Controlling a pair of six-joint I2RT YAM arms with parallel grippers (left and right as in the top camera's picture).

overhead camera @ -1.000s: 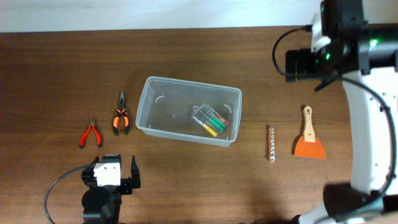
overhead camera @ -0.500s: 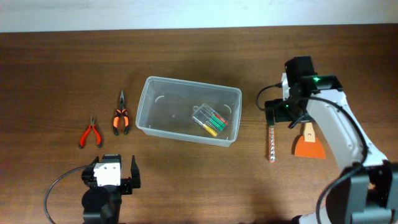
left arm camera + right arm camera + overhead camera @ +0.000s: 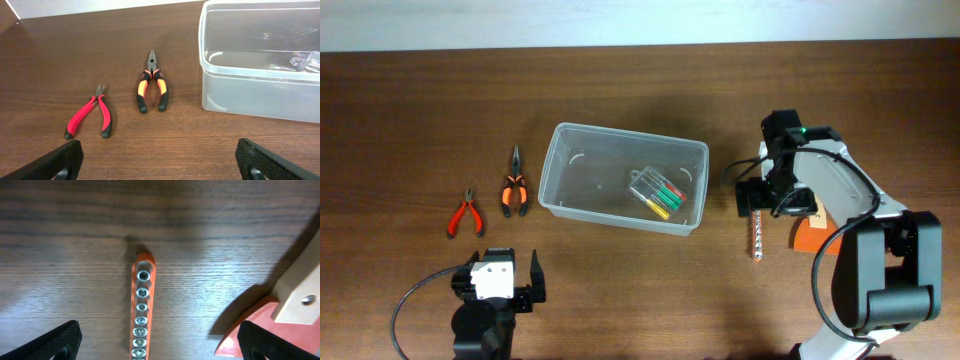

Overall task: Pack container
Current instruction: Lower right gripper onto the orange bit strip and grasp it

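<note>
Socket rail [image 3: 142,305] is lying right of the container [image 3: 552,175]; the right end effector [image 3: 165,342] is hovering above, spread wide, likely for grasping.

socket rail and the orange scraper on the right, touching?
Apart. The right wrist view shows a strip of bare table between the socket rail and the scraper, with no overlap.

No legible text or markings anywhere.
</note>
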